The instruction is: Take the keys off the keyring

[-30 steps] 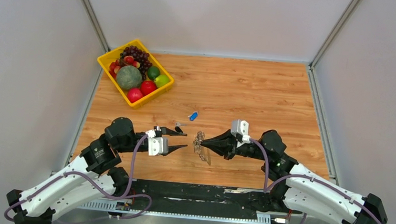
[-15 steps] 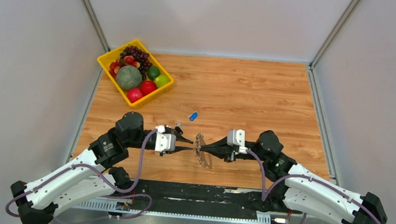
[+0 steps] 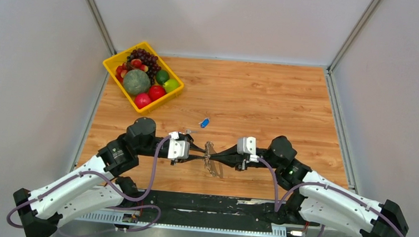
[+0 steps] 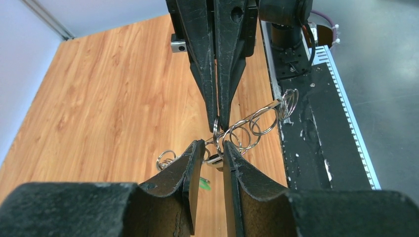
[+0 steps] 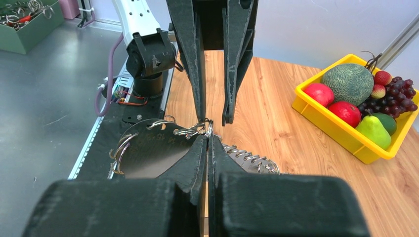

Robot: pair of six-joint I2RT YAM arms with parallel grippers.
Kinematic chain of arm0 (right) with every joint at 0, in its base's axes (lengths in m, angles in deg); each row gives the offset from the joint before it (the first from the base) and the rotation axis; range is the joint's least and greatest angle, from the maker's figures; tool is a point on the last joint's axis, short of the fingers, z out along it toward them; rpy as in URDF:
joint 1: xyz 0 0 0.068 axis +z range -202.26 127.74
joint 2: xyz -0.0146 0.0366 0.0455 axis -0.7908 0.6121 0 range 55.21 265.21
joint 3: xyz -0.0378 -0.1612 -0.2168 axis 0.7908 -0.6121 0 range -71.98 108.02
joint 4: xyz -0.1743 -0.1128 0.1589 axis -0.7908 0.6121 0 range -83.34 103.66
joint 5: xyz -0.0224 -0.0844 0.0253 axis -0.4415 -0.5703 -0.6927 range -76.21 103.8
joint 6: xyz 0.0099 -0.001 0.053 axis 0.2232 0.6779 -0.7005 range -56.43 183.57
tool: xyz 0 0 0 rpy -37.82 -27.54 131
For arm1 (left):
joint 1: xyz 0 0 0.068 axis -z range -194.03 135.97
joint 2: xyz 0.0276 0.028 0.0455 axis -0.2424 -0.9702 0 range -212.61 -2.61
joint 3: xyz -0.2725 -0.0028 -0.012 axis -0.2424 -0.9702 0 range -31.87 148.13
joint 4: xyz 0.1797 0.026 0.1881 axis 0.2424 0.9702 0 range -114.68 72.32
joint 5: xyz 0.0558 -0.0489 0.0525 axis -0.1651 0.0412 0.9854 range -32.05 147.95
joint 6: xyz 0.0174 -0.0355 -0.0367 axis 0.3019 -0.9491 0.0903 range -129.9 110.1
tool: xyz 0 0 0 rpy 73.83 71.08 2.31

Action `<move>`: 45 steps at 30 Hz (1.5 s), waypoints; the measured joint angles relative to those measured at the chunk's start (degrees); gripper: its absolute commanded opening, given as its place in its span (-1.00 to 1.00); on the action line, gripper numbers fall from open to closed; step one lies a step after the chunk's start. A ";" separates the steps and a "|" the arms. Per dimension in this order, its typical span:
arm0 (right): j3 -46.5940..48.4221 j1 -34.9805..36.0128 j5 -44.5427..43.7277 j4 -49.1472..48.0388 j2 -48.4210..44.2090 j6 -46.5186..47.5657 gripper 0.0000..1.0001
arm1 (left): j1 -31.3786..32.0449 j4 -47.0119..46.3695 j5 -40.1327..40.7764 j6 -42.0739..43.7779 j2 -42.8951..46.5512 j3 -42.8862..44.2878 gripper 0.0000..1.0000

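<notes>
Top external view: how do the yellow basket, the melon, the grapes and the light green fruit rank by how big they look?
1. yellow basket, clearly largest
2. melon and grapes: too alike to rank, since the bunch sprawls and is partly covered
3. light green fruit, smallest

Yellow tray (image 5: 331, 131) at far-left of wooden surface (image 3: 264, 100), w/ melon (image 3: 136, 82), dark grapes (image 3: 144, 57), 2 red fruits (image 3: 156, 92), green pear (image 3: 171, 84), grey walls (image 3: 33, 56) around.

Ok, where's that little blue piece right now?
In the top view, the blue piece lies on the table, just beyond the left gripper, right of the yellow basket.
</notes>
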 measured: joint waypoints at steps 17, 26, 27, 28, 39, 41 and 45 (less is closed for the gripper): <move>1.88 1.29 -1.09 1.77 2.84 1.51 -0.83 | -0.11 2.49 0.66 0.39 -1.70 0.31 -1.00; 4.50 1.77 -6.58 3.43 6.05 1.11 -0.03 | -0.07 8.41 7.26 -1.92 -4.96 3.52 -1.00; 4.50 1.79 -7.32 3.48 6.10 1.01 0.01 | -0.07 9.35 8.22 -2.38 -5.77 4.37 -1.00; 4.50 1.79 -8.02 3.52 6.08 0.87 0.04 | -0.07 10.27 9.33 -2.97 -6.51 5.22 -1.00; 4.46 1.95 -11.72 5.38 0.90 -2.10 0.56 | -0.04 24.15 28.04 -16.76 -18.29 18.12 -1.00; 4.39 1.99 -11.76 5.38 0.83 -2.84 0.61 | -0.07 25.77 31.47 -20.09 -19.15 18.86 -1.00; 3.65 2.71 -14.23 5.42 1.99 -3.72 0.66 | -0.11 27.17 34.88 -25.07 -19.54 19.54 -1.00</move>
